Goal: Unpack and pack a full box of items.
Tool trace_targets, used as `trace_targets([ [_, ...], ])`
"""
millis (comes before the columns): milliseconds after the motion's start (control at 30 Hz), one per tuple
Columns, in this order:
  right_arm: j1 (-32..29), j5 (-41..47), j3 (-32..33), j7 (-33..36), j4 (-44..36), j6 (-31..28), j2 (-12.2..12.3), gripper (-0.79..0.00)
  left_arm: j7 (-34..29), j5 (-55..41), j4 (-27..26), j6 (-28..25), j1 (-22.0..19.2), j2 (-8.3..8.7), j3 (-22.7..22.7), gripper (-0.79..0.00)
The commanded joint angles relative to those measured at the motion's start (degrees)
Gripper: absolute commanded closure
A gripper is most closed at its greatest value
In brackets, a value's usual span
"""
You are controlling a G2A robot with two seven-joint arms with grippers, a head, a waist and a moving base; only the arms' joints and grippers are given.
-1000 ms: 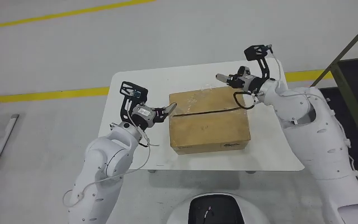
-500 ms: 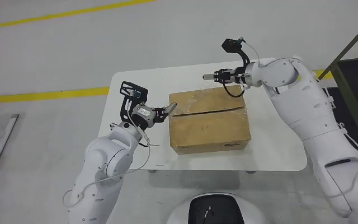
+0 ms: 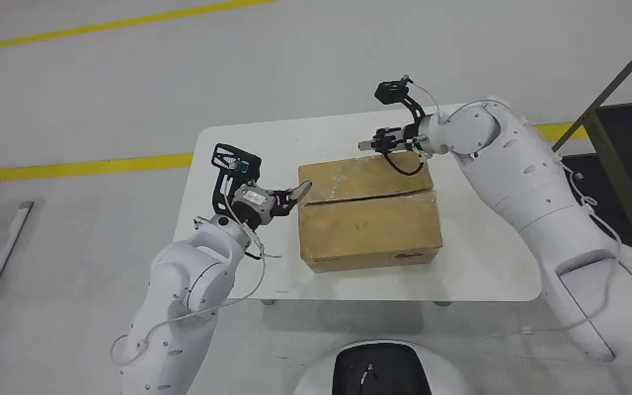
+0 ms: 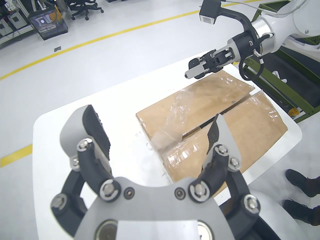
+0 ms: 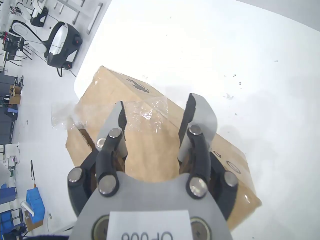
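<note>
cardboard box point(image 3: 367, 209) just sitting on the white table point(image 3: 247, 148). left fingers point(image 4: 96, 131) spread wide at one end, right fingers point(image 5: 197, 116) apart above the far edge.

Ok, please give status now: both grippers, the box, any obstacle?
Left gripper open, at the box end, by the seam. Right gripper open, over the far flap. Flaps down; loose clear tape at the seam.

One box point(image 3: 370, 212), one table point(image 3: 247, 148), two pincers point(image 3: 299, 190) point(image 3: 367, 144)
</note>
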Motion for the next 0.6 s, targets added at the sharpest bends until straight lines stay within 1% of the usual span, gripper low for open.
trace_targets([
  [0,0.36,0.36,-0.44,-0.31,1.1,-0.3,-0.33,-0.237,0.0,0.0,0.0,0.0,0.0,0.0,0.0,-0.785],
  [67,0.74,0.42,-0.97,-0.58,2.08,-0.8,-0.66,-0.265,0.0,0.0,0.0,0.0,0.0,0.0,0.0,-0.785],
  [167,1.15,0.2,-1.86,-0.92,3.43,-1.84,-1.14,-0.28,0.0,0.0,0.0,0.0,0.0,0.0,0.0,-0.785],
  [267,1.59,0.23,-2.49,-1.67,4.8,-2.1,-1.61,-0.289,0.0,0.0,0.0,0.0,0.0,0.0,0.0,-0.785],
  [433,2.66,-0.16,-3.16,-3.85,6.85,-1.83,-2.25,-0.326,0.0,0.0,0.0,0.0,0.0,0.0,0.0,-0.785],
  [567,3.59,-0.52,-3.27,-6.61,8.33,-1.81,-2.58,-0.326,0.0,0.0,0.0,0.0,0.0,0.0,0.0,-0.785],
])
